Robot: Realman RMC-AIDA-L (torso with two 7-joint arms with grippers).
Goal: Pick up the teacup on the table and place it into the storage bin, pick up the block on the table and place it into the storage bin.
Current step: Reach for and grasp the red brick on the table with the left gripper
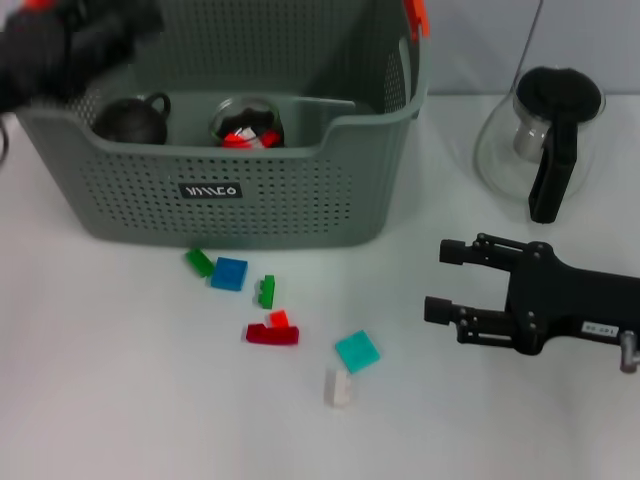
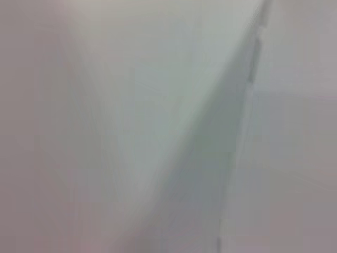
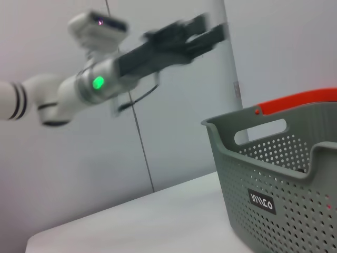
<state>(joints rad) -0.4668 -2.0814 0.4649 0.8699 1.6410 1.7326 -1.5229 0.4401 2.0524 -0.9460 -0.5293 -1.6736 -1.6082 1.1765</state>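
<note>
The grey perforated storage bin (image 1: 300,205) stands at the back of the table; its corner (image 3: 284,179) also shows in the right wrist view. Inside it, on the left, sits a dark round teacup (image 1: 132,120) with a loop handle. Beside that is a clear glass vessel (image 1: 248,124) holding something red. Several small blocks lie in front of the bin: green (image 1: 199,262), blue (image 1: 229,273), red (image 1: 272,332), teal (image 1: 357,351) and white (image 1: 339,388). My left gripper (image 1: 70,40) is a dark blur above the bin's left end, and the raised left gripper (image 3: 187,36) shows in the right wrist view. My right gripper (image 1: 445,281) rests open and empty, right of the blocks.
A glass coffee pot (image 1: 540,140) with a black lid and handle stands at the back right, behind my right gripper. An orange handle clip (image 1: 416,15) sits on the bin's right rim. The left wrist view shows only a pale blurred surface.
</note>
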